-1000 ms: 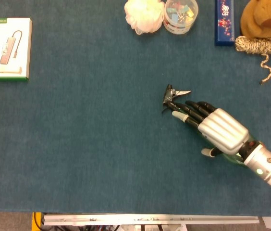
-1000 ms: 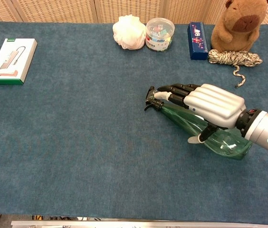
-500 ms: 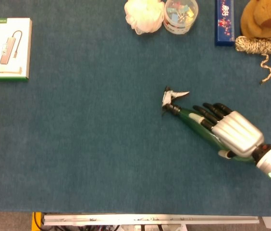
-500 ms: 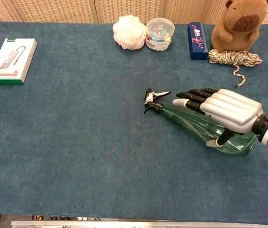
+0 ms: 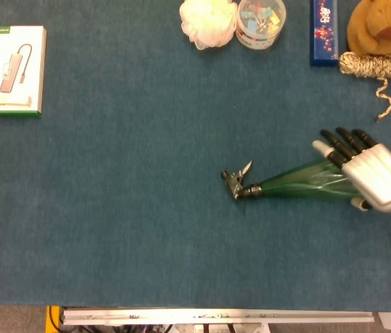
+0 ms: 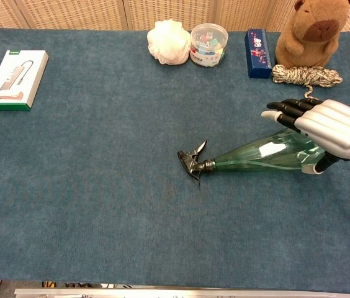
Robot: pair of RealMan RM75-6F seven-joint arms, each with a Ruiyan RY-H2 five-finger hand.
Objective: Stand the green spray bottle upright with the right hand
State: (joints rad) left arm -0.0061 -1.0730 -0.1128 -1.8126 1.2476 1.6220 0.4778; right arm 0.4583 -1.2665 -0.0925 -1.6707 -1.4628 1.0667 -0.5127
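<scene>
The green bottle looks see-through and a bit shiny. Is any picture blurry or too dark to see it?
Head view: sharp and evenly lit, the green spray bottle shows pale streaks of glare and the blue cloth through it. Chest view: also sharp, a bright glint sits on the bottle's body by the right robot hand, with only soft shadows under both.

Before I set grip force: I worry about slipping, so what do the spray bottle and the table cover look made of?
Spray bottle: likely clear green plastic, glossy; the cloth shows through it, and highlights glint on its side. Its nozzle looks like matte black plastic. Table cover: seemingly blue felt or short-pile fabric, matte and faintly mottled.
</scene>
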